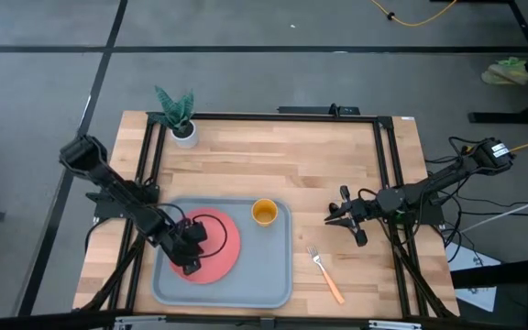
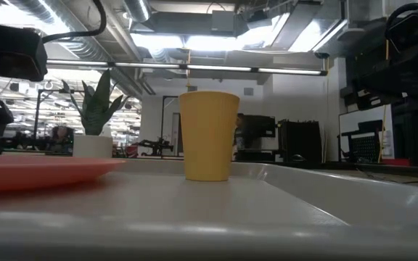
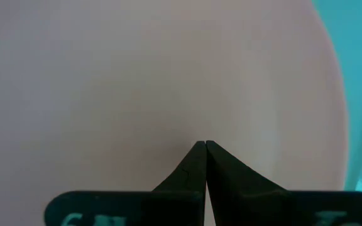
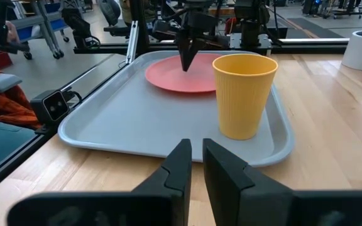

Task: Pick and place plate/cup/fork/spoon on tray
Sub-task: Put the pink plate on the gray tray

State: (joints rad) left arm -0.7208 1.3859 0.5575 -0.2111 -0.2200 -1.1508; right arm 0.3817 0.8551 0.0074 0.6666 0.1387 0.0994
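Note:
The pink-red plate (image 1: pixel 220 247) lies flat on the grey tray (image 1: pixel 266 270), in its left half. The yellow cup (image 1: pixel 264 213) stands upright on the tray's far right part. On the wood to the right of the tray lies the orange-handled fork (image 1: pixel 324 272). The spoon is out of view. My left gripper (image 3: pixel 205 144) is shut with nothing between its fingers and points down over the plate's near left part (image 4: pixel 186 68). My right gripper (image 4: pixel 195 147) hangs shut and level over the table's right side (image 1: pixel 330 220), facing the tray. My left gripper's shut fingertips (image 3: pixel 197 154) stand right at the plate's top face (image 3: pixel 168 94), coming from above and slanting. I cannot tell whether they touch it or hang just clear. The plate lies flat on the tray.
A white pot with a green plant (image 1: pixel 180 117) stands at the table's far left corner. A black frame rail (image 1: pixel 273 115) runs along the table's far edge and sides. Bare wood lies between the tray and the right arm, apart from the fork.

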